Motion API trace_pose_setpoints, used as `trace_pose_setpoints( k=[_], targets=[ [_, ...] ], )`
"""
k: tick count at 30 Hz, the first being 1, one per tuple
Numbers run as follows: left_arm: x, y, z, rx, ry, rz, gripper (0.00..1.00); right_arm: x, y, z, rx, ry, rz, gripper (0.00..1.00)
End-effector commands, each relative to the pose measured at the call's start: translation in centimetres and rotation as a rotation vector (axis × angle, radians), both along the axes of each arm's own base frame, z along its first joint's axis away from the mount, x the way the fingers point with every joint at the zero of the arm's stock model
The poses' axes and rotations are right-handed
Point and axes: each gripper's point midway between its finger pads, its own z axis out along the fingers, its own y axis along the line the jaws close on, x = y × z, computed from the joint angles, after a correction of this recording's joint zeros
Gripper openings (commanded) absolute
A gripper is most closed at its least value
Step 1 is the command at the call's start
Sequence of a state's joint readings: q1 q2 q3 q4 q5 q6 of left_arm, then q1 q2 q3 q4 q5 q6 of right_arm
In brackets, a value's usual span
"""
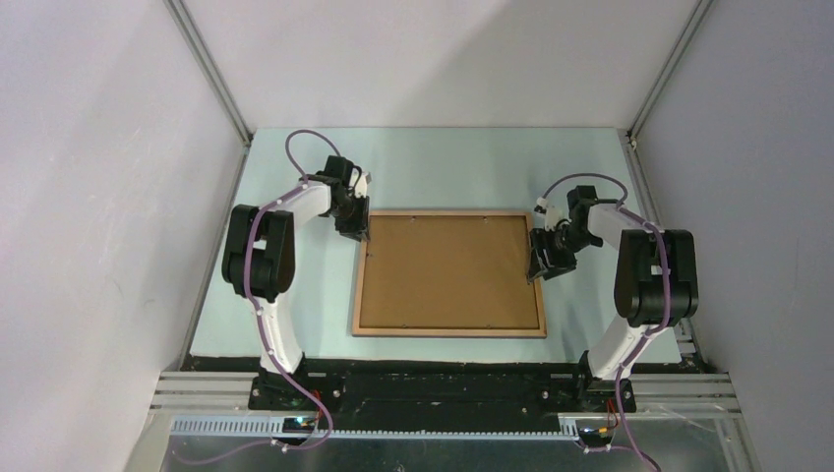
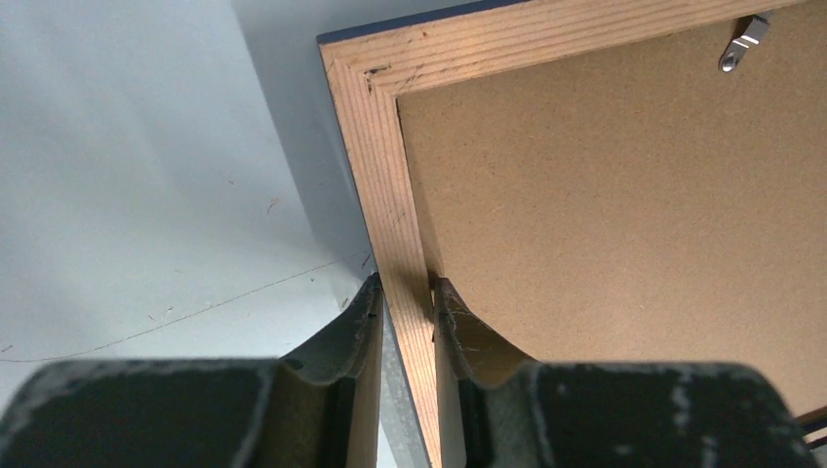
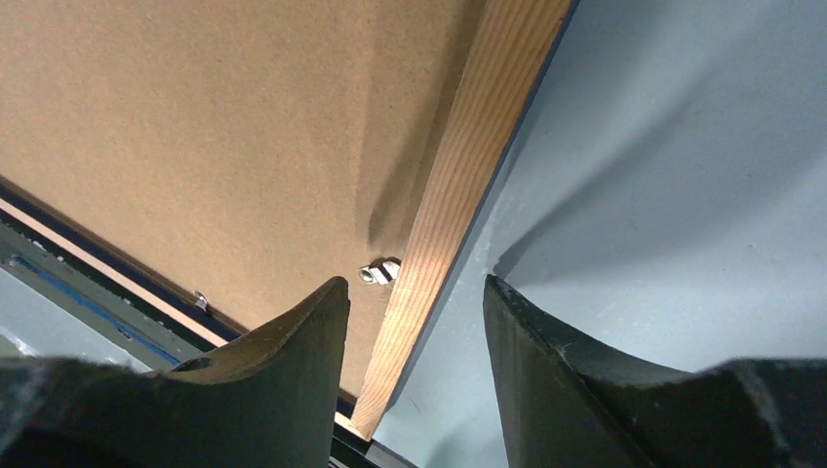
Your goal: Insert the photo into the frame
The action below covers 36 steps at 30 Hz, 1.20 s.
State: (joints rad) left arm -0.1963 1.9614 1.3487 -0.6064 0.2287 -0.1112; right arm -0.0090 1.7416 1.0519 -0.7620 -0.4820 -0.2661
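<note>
The frame (image 1: pixel 447 332) lies flat in the middle of the table, wood-brown face up, with a brown backing board (image 1: pixel 450 270) filling it. My left gripper (image 1: pixel 356 232) is at the far-left corner, shut on the frame's left rail (image 2: pixel 375 146), one finger on each side (image 2: pixel 405 292). My right gripper (image 1: pixel 544 265) stands open over the right rail (image 3: pixel 468 166), its fingers straddling it without touching (image 3: pixel 414 292). The photo is hidden.
Small metal clips (image 2: pixel 741 44) (image 3: pixel 378 272) sit along the board's edges. The pale green table top (image 1: pixel 295 295) is walled in by grey panels on the left, back and right. A dark metal rail (image 1: pixel 443 379) runs along the near edge.
</note>
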Motion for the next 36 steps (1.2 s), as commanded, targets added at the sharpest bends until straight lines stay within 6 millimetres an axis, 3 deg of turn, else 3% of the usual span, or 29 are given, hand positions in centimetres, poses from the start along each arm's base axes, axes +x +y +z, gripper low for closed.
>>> trace_pose_setpoints(
  k=[1,12,36],
  targets=[
    [1.0,0.1,0.4,-0.005,-0.049,0.011,0.00,0.3,-0.2,0.5,-0.046,-0.042,0.016,0.57],
    [0.8,0.2,0.5,-0.004,-0.053,0.006,0.00,1.2,0.9,0.1,-0.084,-0.068,0.026,0.53],
    [0.7,0.2,0.1,-0.002,-0.047,0.001,0.00,1.4,1.1,-0.7,-0.147,-0.068,0.040,0.41]
  ],
)
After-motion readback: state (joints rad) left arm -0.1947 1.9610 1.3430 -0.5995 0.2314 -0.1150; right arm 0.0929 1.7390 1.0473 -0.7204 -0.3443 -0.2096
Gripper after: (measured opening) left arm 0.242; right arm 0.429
